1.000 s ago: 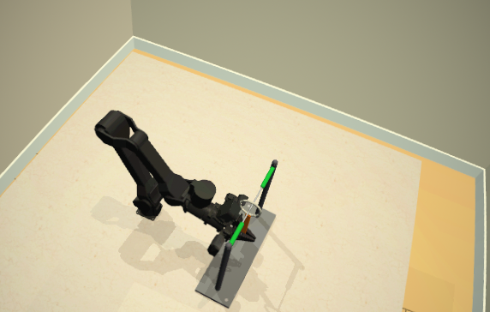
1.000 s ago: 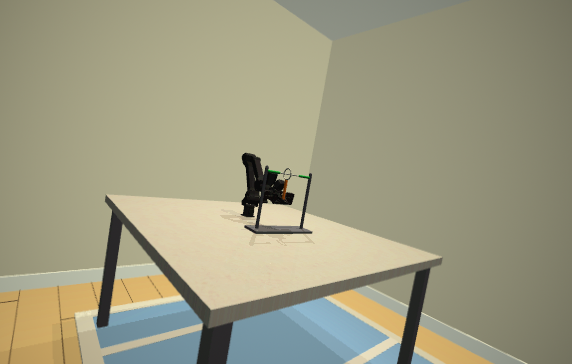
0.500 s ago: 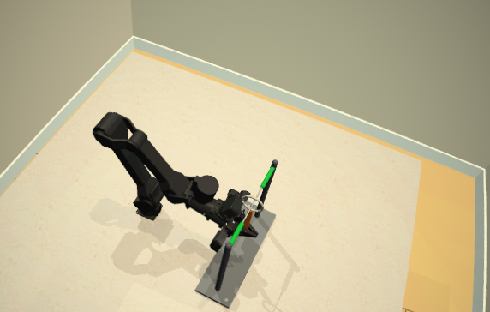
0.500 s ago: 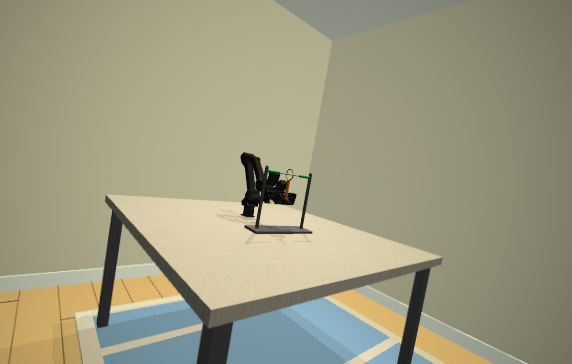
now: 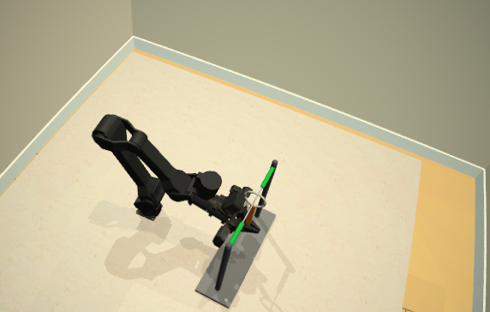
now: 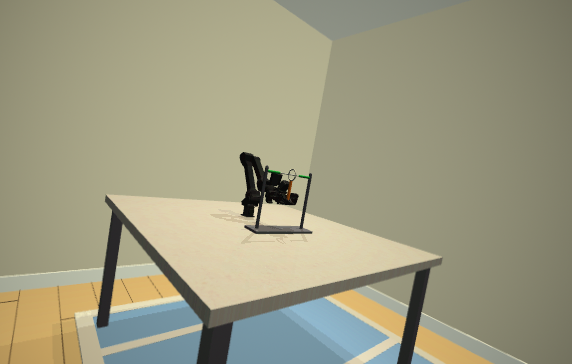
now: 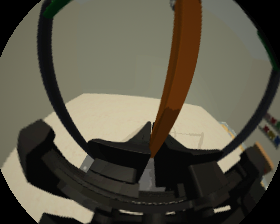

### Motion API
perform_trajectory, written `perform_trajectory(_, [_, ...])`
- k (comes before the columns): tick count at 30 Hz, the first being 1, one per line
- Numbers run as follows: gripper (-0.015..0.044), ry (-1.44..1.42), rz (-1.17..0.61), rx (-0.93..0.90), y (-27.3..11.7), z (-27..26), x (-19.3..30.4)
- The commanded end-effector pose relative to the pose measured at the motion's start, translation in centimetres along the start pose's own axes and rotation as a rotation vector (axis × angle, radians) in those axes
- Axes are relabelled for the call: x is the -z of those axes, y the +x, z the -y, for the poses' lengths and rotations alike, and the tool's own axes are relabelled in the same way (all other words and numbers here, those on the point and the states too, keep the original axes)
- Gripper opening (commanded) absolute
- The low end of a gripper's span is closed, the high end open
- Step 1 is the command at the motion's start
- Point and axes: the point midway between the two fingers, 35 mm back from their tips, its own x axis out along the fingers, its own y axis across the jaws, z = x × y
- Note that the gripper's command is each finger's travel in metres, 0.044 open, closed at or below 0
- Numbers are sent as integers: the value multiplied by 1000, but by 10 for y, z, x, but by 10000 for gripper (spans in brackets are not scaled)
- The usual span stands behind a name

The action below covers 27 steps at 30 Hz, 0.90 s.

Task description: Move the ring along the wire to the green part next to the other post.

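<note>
The ring [image 5: 265, 201] [image 6: 292, 169] is around the thin grey wire, between the green part by the near post [image 5: 236, 233] [image 6: 274, 172] and the green part by the far post [image 5: 268, 177] [image 6: 304, 176], closer to the far one. The wire appears to pass through it; whether ring and wire touch is too small to tell. The orange handle [image 5: 250, 215] [image 6: 290, 190] [image 7: 183, 60] hangs below the ring, tilted slightly in the wrist view. My gripper [image 5: 254, 227] [image 6: 290, 201] [image 7: 151, 124] is shut on the handle's lower end, below the wire. The ring is outside the wrist view.
The near post [image 5: 223, 267] [image 6: 259, 200] and the far post [image 5: 266, 193] [image 6: 306, 202] stand on a grey base plate [image 5: 217, 283] [image 6: 283, 230] on the table [image 6: 213, 270]. In the wrist view, one post [image 7: 45, 60] rises left and the other [image 7: 265, 105] right of the fingers.
</note>
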Motion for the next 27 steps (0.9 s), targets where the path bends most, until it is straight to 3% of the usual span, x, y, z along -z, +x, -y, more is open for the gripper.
perform_trajectory(1, [-150, 4, 0, 1, 0, -3, 0])
perform_trajectory(27, [-150, 5, -3, -4, 1, -30, 0])
